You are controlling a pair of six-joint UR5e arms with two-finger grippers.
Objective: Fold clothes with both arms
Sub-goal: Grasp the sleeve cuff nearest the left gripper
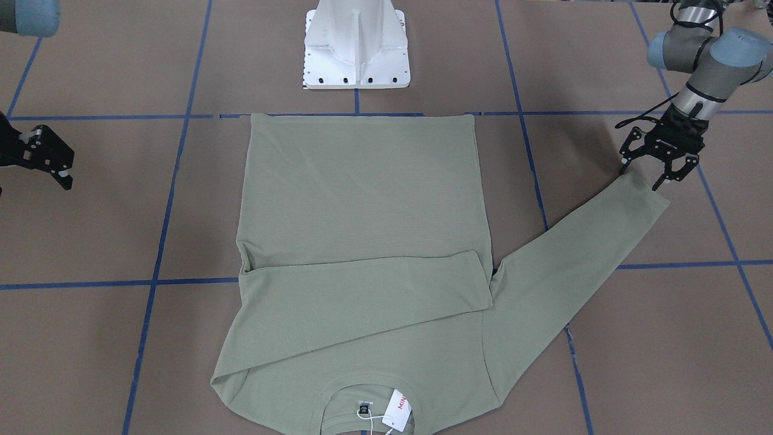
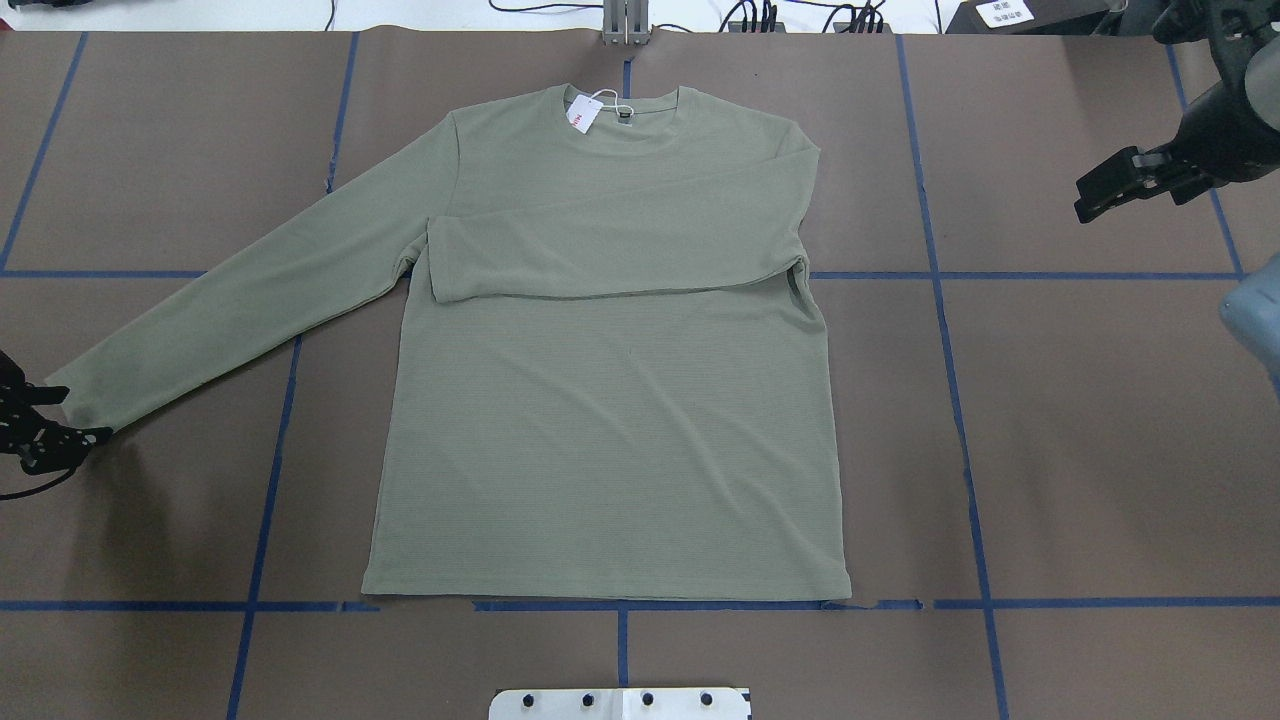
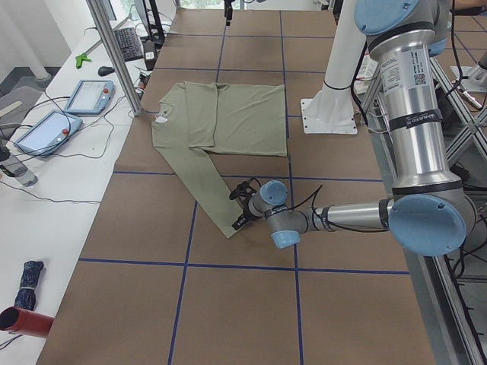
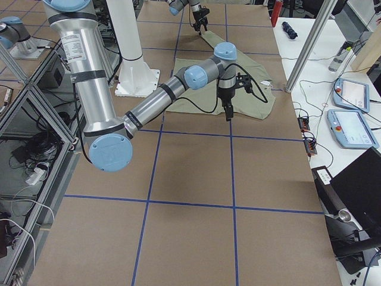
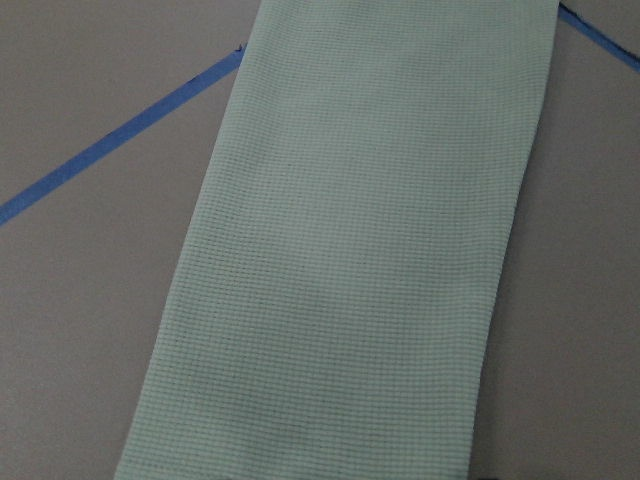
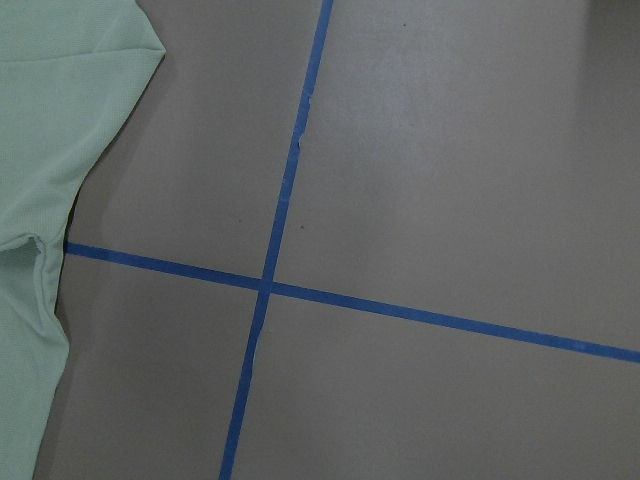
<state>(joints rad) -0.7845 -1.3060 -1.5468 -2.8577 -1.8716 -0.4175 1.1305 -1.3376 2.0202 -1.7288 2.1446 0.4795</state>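
The shirt (image 2: pixel 610 420) lies flat on the table (image 2: pixel 1100 450), with its collar at the far edge and its hem near the base pedestal (image 1: pixel 356 48). One sleeve (image 2: pixel 610 250) is folded across the chest. The other sleeve (image 2: pixel 230 310) runs out diagonally to the left.

We judge the knit to be light, limp and slightly stretchy — it will drape and sag rather than hold a shape, and should slide readily on the brown covering. We advise pinching at the edges: first the cuff (image 2: pixel 85 395), then the hem corners and shoulders.

The left gripper (image 1: pixel 640 180) sits at that cuff with its jaws apart and nothing clamped. The right gripper (image 2: pixel 1110 185) hovers well clear on the right; its jaws stand wide open.

Blue tape lines (image 2: pixel 960 400) grid the table. A side bench (image 3: pixel 46 198) carries pendants (image 3: pixel 87 95) and cables — outside the work zone.
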